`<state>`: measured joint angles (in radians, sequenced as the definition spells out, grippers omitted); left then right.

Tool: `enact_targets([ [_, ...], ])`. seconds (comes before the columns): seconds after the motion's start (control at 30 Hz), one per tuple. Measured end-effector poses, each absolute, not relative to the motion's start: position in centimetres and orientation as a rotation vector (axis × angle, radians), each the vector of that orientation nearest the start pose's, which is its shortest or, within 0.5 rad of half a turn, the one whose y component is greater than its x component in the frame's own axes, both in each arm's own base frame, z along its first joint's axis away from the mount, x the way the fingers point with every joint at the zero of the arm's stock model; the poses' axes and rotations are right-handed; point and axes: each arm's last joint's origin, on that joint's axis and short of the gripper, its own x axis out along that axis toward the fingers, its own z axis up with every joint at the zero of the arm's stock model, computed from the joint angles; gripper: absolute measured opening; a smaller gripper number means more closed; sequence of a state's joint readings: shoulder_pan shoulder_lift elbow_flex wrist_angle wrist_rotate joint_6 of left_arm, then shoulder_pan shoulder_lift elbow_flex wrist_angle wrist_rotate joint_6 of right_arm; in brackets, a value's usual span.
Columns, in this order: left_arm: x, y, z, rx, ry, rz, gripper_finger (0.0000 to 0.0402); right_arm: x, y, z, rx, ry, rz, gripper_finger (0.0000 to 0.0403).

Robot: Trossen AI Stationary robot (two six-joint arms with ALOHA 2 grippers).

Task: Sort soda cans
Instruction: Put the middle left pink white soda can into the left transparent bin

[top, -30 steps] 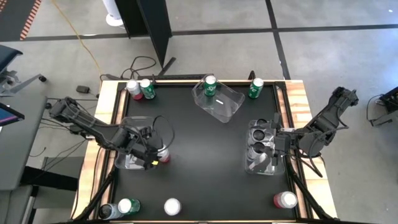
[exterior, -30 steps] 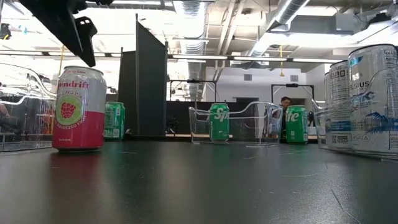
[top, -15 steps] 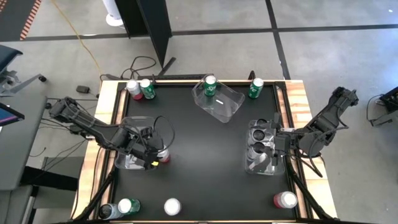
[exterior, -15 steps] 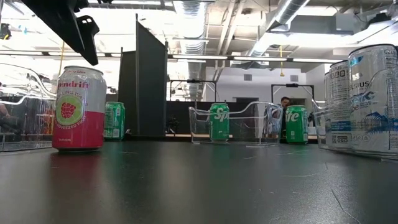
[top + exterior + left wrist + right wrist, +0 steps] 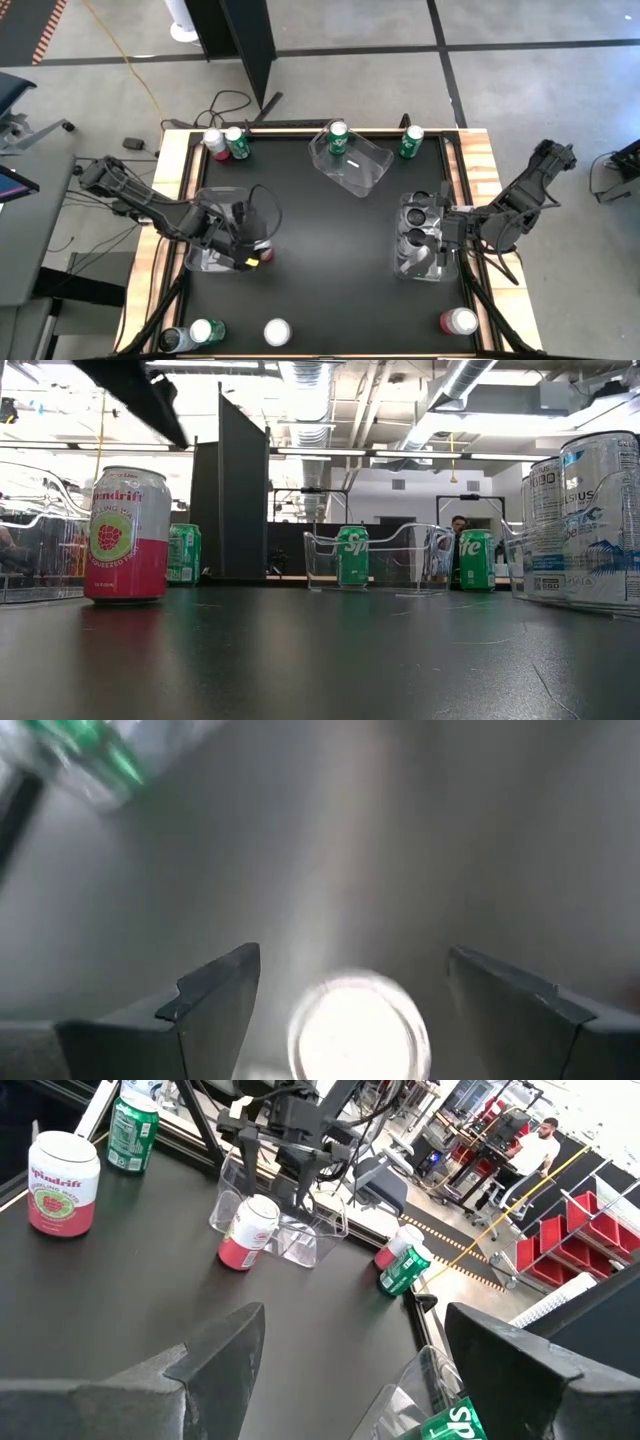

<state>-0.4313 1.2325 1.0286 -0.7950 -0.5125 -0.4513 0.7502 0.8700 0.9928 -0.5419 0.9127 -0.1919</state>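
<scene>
**A:** High view: left gripper [image 5: 250, 245] hung spread, holding nothing, right above the pink can [image 5: 262, 252] beside the left bin [image 5: 205, 262]. Right gripper [image 5: 443, 232] waited, spread too, over the right bin [image 5: 405, 268].

**B:** Left wrist view: silver can top [image 5: 358, 1028] sat between the fingers [image 5: 215, 1000]. Gripper was rising off the can, leaving it standing there.

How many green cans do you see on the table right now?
4. One green can at the back-left corner, one inside the back clear bin, one near the back-right corner, one at the front-left corner. More may hide under the arms.
</scene>
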Motion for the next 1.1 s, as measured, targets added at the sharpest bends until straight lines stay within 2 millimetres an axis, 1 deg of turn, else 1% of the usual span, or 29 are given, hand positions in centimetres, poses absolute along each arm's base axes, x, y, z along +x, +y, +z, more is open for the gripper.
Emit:
enact_targets([
  [0.1, 22.1, -8.2, 28.4, 0.041, 0.834, 0.275, 0.0313, 13.5, 9.5, 36.0, -0.500, 0.299, -0.133, 0.0329],
  [0.23, 22.0, -7.5, 27.7, -0.013, 0.926, 0.296, 0.0313, 13.5, 9.5, 36.0, -0.501, 0.299, -0.133, 0.0329],
  [0.3, 22.0, -7.6, 27.8, -0.029, 0.931, 0.286, 0.0313, 13.5, 9.5, 36.0, -0.502, 0.301, -0.133, 0.0329],
  [0.43, 21.4, -8.3, 29.1, -0.001, 0.865, 0.277, 0.0313, 13.5, 9.5, 36.0, -0.503, 0.301, -0.133, 0.0329],
  [0.5, 21.1, -8.3, 30.2, 0.017, 0.804, 0.293, 0.0313, 13.5, 9.5, 36.0, -0.503, 0.301, -0.133, 0.0329],
  [0.6, 20.6, -7.9, 31.5, 0.037, 0.722, 0.319, 0.0313, 13.5, 9.5, 36.0, -0.502, 0.301, -0.133, 0.0329],
  [0.67, 20.8, -7.4, 32.4, 0.050, 0.657, 0.328, 0.0313, 13.5, 9.5, 36.0, -0.502, 0.301, -0.133, 0.0329],
  [0.77, 20.6, -6.5, 33.1, 0.073, 0.618, 0.333, 0.0313, 13.5, 9.5, 36.0, -0.499, 0.301, -0.134, 0.0329],
  [0.87, 19.4, -6.1, 34.1, 0.051, 0.576, 0.332, 0.0313, 13.5, 9.5, 36.0, -0.495, 0.301, -0.134, 0.0329],
  [0.97, 17.4, -6.3, 34.8, 0.022, 0.501, 0.333, 0.0313, 13.5, 9.4, 35.9, -0.504, 0.310, -0.134, 0.0329],
  [1.03, 16.3, -6.5, 34.4, 0.011, 0.469, 0.351, 0.0313, 13.5, 9.4, 35.8, -0.502, 0.315, -0.134, 0.0329],
  [1.1, 15.6, -6.7, 33.3, 0.001, 0.459, 0.360, 0.0313, 13.5, 9.4, 35.8, -0.500, 0.315, -0.135, 0.0329],
])
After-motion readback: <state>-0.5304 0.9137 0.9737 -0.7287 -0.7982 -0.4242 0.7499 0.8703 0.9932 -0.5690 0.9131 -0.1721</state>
